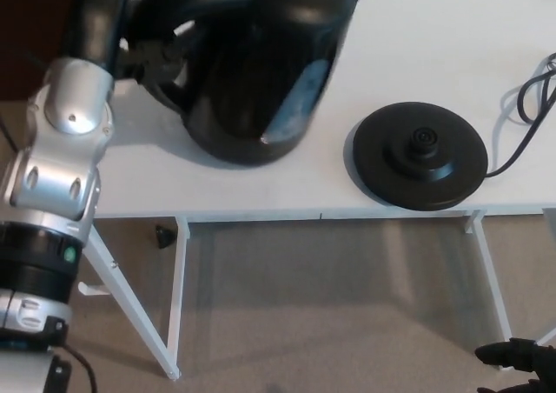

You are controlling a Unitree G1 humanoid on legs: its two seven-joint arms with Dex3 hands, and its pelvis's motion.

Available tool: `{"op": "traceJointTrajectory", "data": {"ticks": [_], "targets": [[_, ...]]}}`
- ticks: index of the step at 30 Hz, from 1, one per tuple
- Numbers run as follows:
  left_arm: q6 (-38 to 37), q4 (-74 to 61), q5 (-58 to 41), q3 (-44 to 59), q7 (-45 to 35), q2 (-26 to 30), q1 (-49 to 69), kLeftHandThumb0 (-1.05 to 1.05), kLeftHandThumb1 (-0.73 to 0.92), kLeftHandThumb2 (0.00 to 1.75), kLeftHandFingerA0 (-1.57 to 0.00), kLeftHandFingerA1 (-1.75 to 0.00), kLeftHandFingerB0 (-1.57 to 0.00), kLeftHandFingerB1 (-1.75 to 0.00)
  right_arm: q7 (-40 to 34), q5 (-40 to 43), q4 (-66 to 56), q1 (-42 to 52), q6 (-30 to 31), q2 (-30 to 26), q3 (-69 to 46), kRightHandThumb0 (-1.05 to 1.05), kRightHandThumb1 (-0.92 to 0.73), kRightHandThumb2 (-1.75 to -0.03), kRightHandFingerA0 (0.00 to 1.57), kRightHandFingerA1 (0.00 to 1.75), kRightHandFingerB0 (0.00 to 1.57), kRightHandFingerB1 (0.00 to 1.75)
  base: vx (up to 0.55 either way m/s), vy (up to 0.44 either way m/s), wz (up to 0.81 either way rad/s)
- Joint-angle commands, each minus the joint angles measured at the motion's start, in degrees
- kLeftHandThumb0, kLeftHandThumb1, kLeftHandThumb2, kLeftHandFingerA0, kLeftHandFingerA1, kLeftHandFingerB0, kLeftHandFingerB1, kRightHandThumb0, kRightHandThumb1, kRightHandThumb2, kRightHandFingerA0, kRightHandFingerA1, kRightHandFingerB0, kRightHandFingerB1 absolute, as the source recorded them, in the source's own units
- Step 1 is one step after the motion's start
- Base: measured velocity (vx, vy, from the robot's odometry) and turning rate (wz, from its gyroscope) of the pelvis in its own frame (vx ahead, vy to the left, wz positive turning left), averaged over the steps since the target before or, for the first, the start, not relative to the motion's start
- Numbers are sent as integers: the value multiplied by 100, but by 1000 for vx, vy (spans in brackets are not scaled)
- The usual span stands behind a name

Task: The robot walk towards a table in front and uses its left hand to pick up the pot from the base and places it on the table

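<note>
Your left hand [162,58] grips the handle of the black kettle [269,71], which is off its base [419,154], at the base's 10 o'clock over the tabletop [261,193]. You cannot tell your right hand's [521,360] state.

The black pot [261,71] is off its base, well to the left of it over the white table [417,28], and whether its bottom touches the tabletop cannot be told. The left hand [161,49] is closed around the pot's handle, with the silver and black forearm coming up from the lower left. The round black base [420,154] lies flat near the table's front edge, its cord [528,106] trailing right. The right hand [521,360] shows only partly, low at the bottom right corner above the floor [330,306].
</note>
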Motion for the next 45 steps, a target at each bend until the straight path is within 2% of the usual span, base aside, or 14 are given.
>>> {"op": "traceJointTrajectory", "data": {"ticks": [1,2,6,20,26,27,31,35,37,40,41,42,44,45], "targets": [[439,149,-228,-272,-1570,418,-128,-49,35,68,0,-12,0,-10,28,81,28,-32,-2,-50,-87,-33,-61,-57,75,46,61,42,0,0,0],[484,153,-219,-310,-1672,460,-163,-59,38,69,0,-1,0,0,33,87,24,-34,1,-50,-91,-33,-61,-57,76,46,61,42,0,0,0],[967,5,-275,-389,-1957,595,-312,-73,43,76,0,0,0,-1,34,98,19,-58,1,-50,-102,-31,-61,-57,74,46,61,43,0,0,0],[1206,-191,-474,-293,-2537,754,-402,-79,45,79,0,0,0,0,-45,37,43,-73,-66,-35,-95,-30,-59,-57,76,47,62,43,0,0,0],[1478,-1177,-1323,470,-2967,790,-355,-90,49,86,0,0,0,0,3,77,-62,102,-42,-37,-123,-30,-59,-57,75,47,61,43,0,0,0],[1499,-1384,-1489,668,-2985,777,-357,-88,55,58,0,0,0,0,-8,64,-78,105,-18,-39,-115,-30,-59,-57,74,47,61,43,0,0,0],[1754,-2098,-1840,1474,-2818,1067,-584,-102,60,60,0,0,0,0,-67,-24,-30,103,58,-37,-46,-30,-59,-57,75,47,61,43,0,0,0],[1994,-2356,-2040,2062,-2805,1410,-544,-102,58,61,0,0,0,0,-90,-38,47,120,14,-52,-20,-30,-58,-57,76,48,62,43,0,0,0],[1937,-2144,-2285,2707,-3124,1931,-155,-90,58,57,0,0,0,0,-72,-10,83,165,-16,-53,-37,-30,-58,-57,76,48,61,43,0,0,0],[1746,-1749,-2419,3228,-3374,2326,355,-88,58,58,0,0,0,0,-41,-6,132,218,-65,-22,-22,-30,-59,-57,74,47,61,43,0,0,0],[1689,-1673,-2461,3317,-3431,2397,454,-88,58,58,0,0,0,0,-39,-7,143,224,-72,-17,-18,-30,-59,-57,74,47,61,43,0,0,0],[1082,-1381,-2393,3741,-3648,2550,1209,-90,63,59,0,0,0,0,-52,-14,187,330,-149,7,-5,-29,-58,-57,74,48,61,43,0,0,0],[912,-1433,-2503,3994,-3779,2486,1800,-90,64,60,0,0,0,0,-69,-26,200,523,-196,-1,15,-29,-58,-57,75,48,61,43,0,0,0],[877,-1680,-2532,4268,-3666,2144,2572,-90,62,92,0,0,0,0,-111,-39,217,589,-176,-27,19,-28,-59,-57,74,47,60,43,0,0,0]]}}
